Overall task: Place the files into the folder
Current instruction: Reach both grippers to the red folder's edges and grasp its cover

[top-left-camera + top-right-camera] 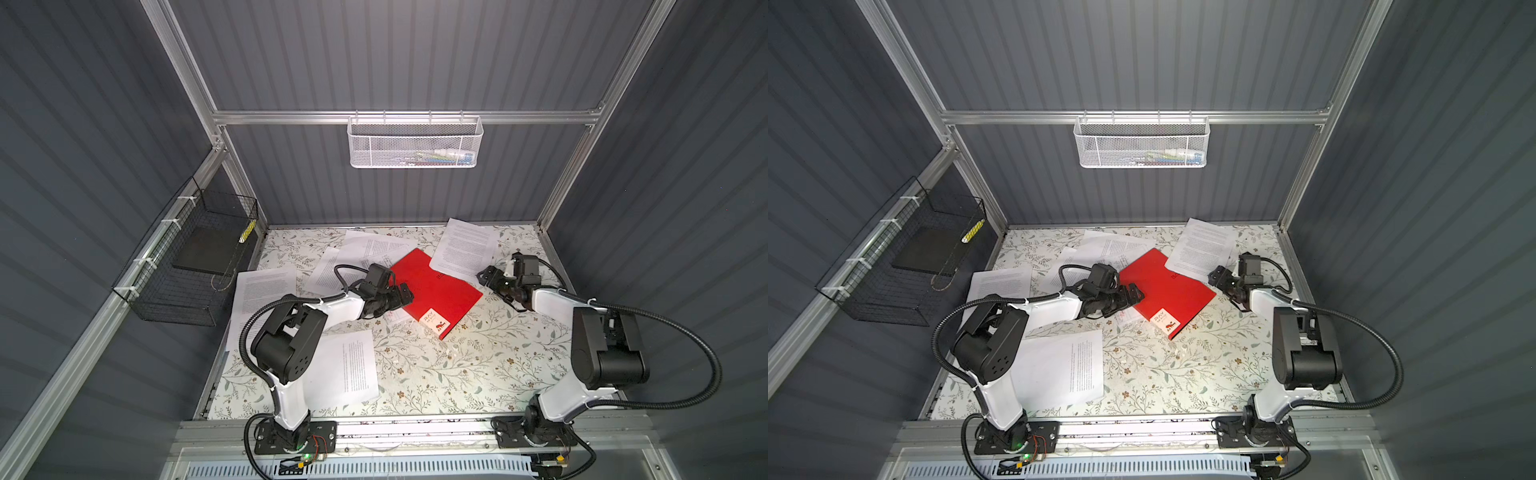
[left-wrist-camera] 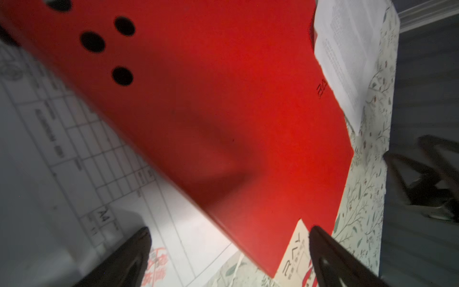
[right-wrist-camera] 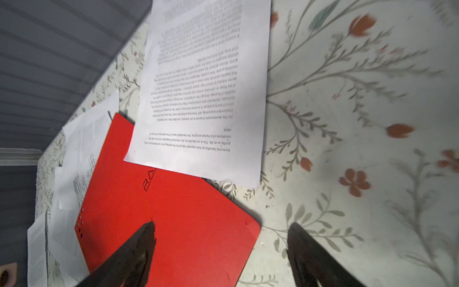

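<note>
The red folder [image 1: 436,291] [image 1: 1169,289] lies shut and askew on the table, its pale corner label [image 1: 434,322] toward the front. White files lie scattered around it. One text sheet [image 1: 465,245] [image 3: 203,99] overlaps its far right edge, and a sheet of line drawings [image 2: 74,149] sticks out from under its left edge. My left gripper [image 1: 406,292] [image 2: 229,231] hangs open over that left edge of the folder [image 2: 223,99]. My right gripper [image 1: 486,277] [image 3: 222,225] is open, its fingers either side of the right corner of the folder [image 3: 161,223].
More sheets [image 1: 374,245] lie at the left [image 1: 266,286], front left [image 1: 353,365] and behind the folder. A black wire basket [image 1: 187,266] hangs on the left wall and a white mesh basket [image 1: 415,143] on the back rail. The floral cloth [image 1: 478,365] covers the table.
</note>
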Robot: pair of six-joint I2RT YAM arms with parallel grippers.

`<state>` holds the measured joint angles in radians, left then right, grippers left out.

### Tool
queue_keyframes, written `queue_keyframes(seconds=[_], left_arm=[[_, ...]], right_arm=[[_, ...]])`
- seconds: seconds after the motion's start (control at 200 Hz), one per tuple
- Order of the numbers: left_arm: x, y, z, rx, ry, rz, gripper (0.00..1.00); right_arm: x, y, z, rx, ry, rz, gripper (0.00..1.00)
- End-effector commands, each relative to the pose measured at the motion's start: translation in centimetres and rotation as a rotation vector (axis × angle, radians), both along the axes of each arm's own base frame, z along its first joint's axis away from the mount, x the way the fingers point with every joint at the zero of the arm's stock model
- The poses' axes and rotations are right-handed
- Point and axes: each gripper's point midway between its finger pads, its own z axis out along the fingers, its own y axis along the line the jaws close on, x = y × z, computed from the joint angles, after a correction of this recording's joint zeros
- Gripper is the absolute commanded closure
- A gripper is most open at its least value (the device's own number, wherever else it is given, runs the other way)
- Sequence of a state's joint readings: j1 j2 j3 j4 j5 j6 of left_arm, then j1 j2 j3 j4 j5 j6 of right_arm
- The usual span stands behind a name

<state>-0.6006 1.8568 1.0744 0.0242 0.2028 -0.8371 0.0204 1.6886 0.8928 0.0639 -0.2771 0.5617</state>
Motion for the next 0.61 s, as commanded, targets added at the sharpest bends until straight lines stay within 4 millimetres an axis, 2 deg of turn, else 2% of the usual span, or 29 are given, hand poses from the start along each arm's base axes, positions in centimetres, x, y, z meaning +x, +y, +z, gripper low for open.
queue_keyframes(seconds=[0.0,0.25,0.39,0.4,0.45,0.51,0.6], left_arm=[[0.2,-0.9,-0.4,-0.054,0.053,0.003,0.01],[0.8,-0.7,-1.6,-0.031,0.086,0.042,0.01],[1.2,-0.7,-1.8,-0.035,0.100,0.045,0.01],[1.2,-0.6,-1.8,-0.034,0.100,0.044,0.01],[1.4,-0.6,-1.9,-0.027,0.095,0.041,0.01],[1.5,-0.4,-2.0,-0.017,0.097,0.037,0.01],[1.5,-0.2,-2.4,-0.008,0.109,0.028,0.01]], right_arm=[[0.5,2.4,-0.2,-0.001,0.031,0.105,0.16],[1.8,3.3,-1.6,-0.039,0.118,0.148,0.13],[1.3,3.7,-2.8,-0.027,0.172,0.169,0.13],[1.1,4.2,-2.8,-0.002,0.175,0.187,0.12],[0.6,4.6,-3.1,0.013,0.192,0.199,0.06],[0.4,4.6,-3.2,0.021,0.204,0.202,0.04],[0.0,5.2,-3.3,0.050,0.221,0.224,0.04]])
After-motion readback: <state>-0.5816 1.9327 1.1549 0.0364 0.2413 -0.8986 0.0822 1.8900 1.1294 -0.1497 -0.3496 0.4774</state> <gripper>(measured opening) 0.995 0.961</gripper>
